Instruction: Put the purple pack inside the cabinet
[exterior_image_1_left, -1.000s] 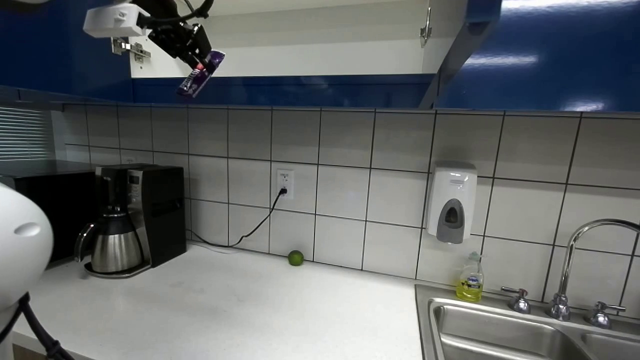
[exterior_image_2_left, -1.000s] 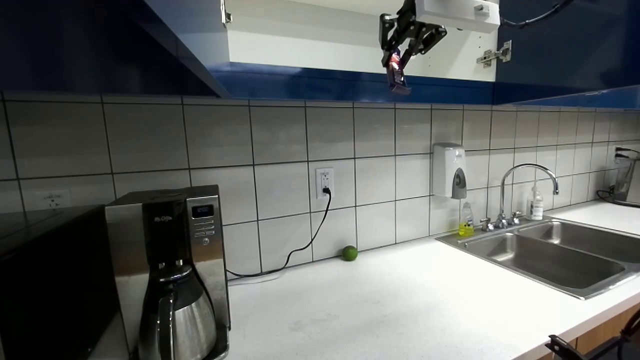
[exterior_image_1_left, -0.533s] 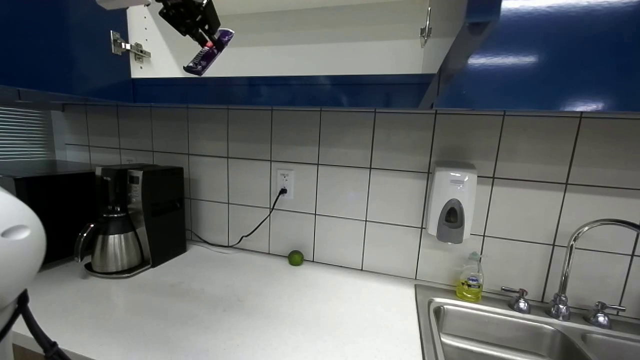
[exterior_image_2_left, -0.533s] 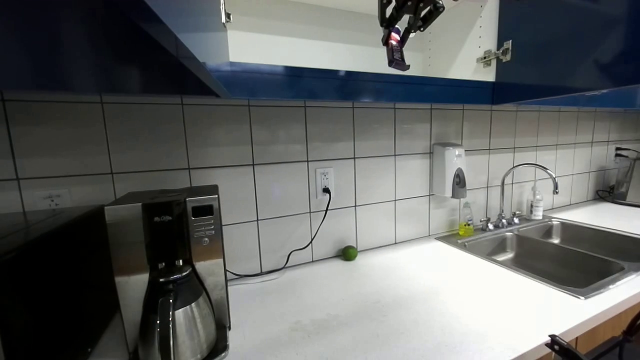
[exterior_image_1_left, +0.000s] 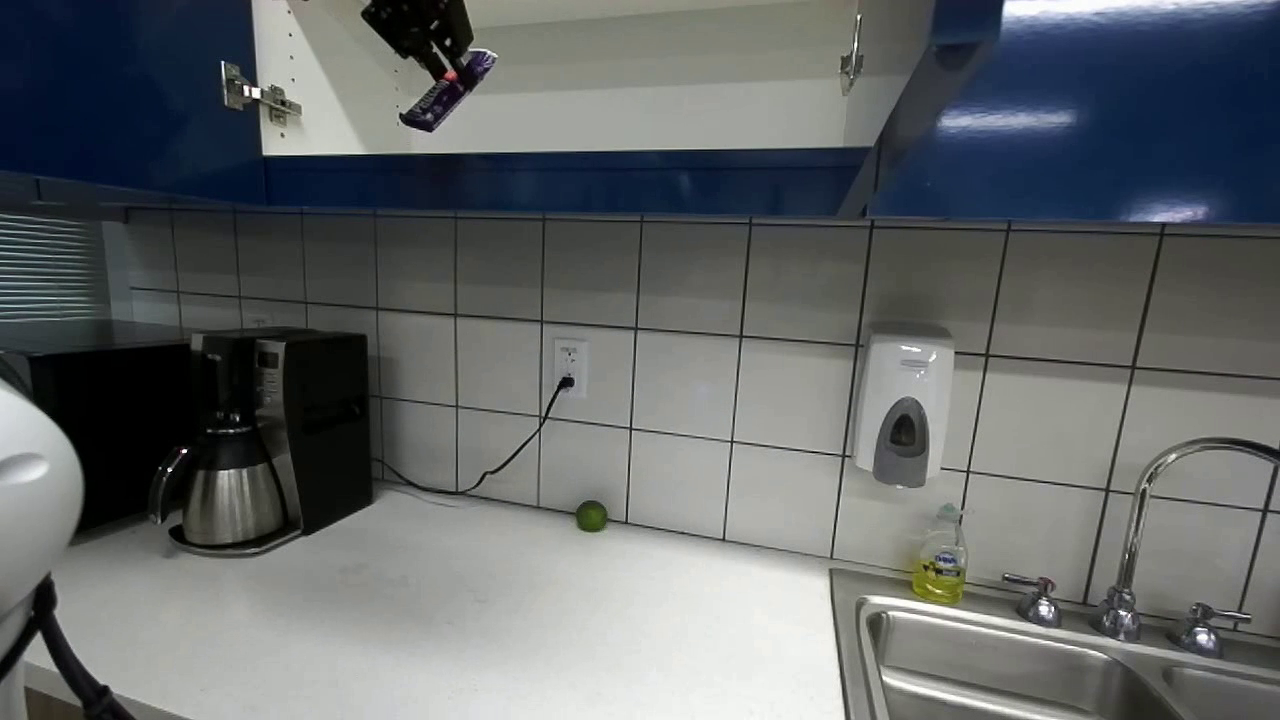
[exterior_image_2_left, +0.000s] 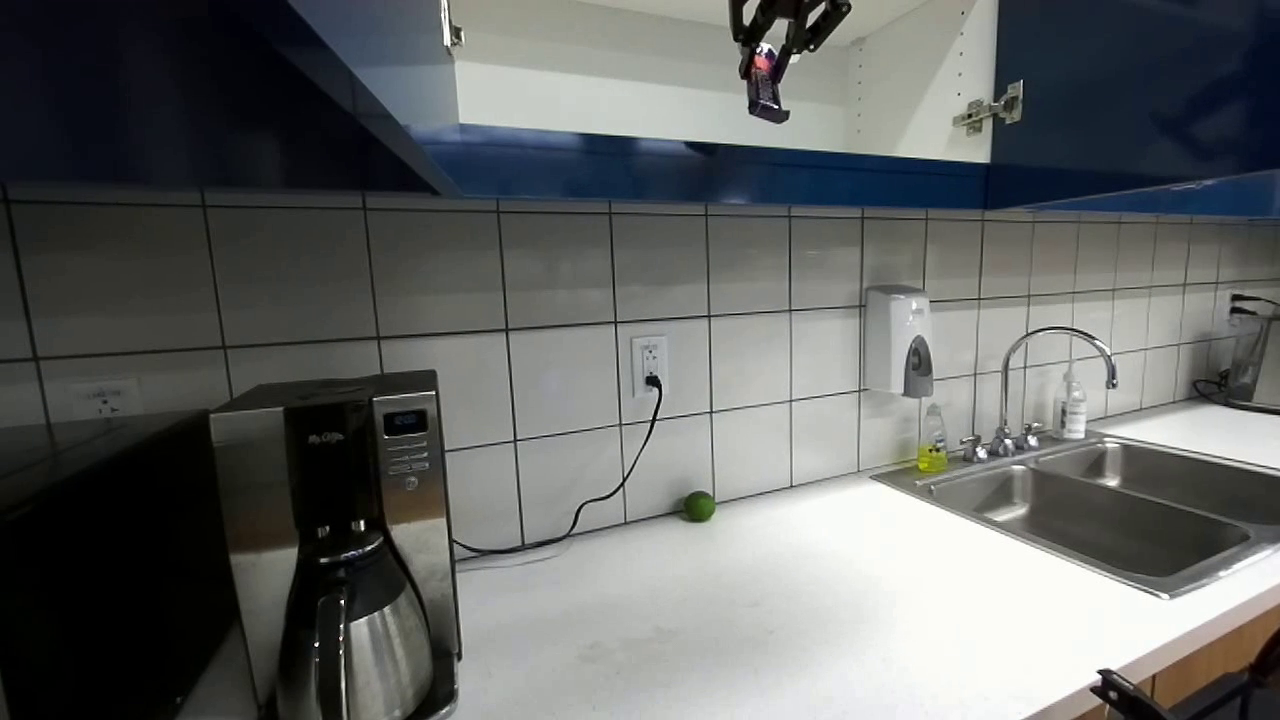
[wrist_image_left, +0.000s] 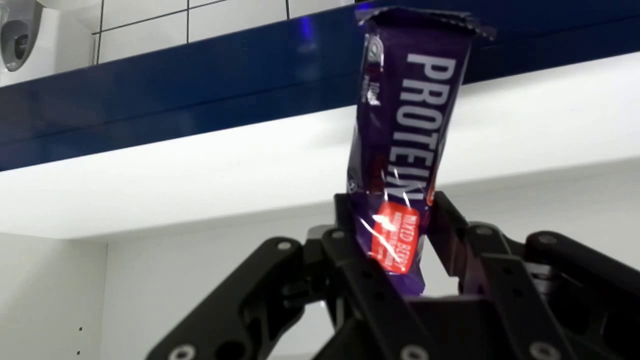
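Observation:
The purple pack (wrist_image_left: 415, 115) is a shiny purple bar wrapper with white lettering and a red label. My gripper (wrist_image_left: 392, 205) is shut on one end of it, with the other end sticking out past the fingertips. In both exterior views the pack (exterior_image_1_left: 435, 105) (exterior_image_2_left: 767, 98) hangs tilted from the gripper (exterior_image_1_left: 452, 74) (exterior_image_2_left: 762, 74), against the white interior. The cabinet (exterior_image_1_left: 570, 182) (exterior_image_2_left: 650, 168) is open, with a blue lower front edge. In the wrist view the pack's free end overlaps this blue edge (wrist_image_left: 200, 95). I cannot tell how deep the pack is in the opening.
Open blue doors (exterior_image_1_left: 120, 90) (exterior_image_1_left: 1090, 120) flank the opening, with a metal hinge (exterior_image_1_left: 260, 97). Below are the white counter (exterior_image_1_left: 480, 620), a coffee maker (exterior_image_1_left: 310, 430), a green ball (exterior_image_1_left: 591, 516), a soap dispenser (exterior_image_1_left: 905, 400) and a sink (exterior_image_2_left: 1090, 510).
The gripper and pack have risen from in front of the blue lower edge to above it. They have also shifted toward the middle of the opening. The pack stays held.

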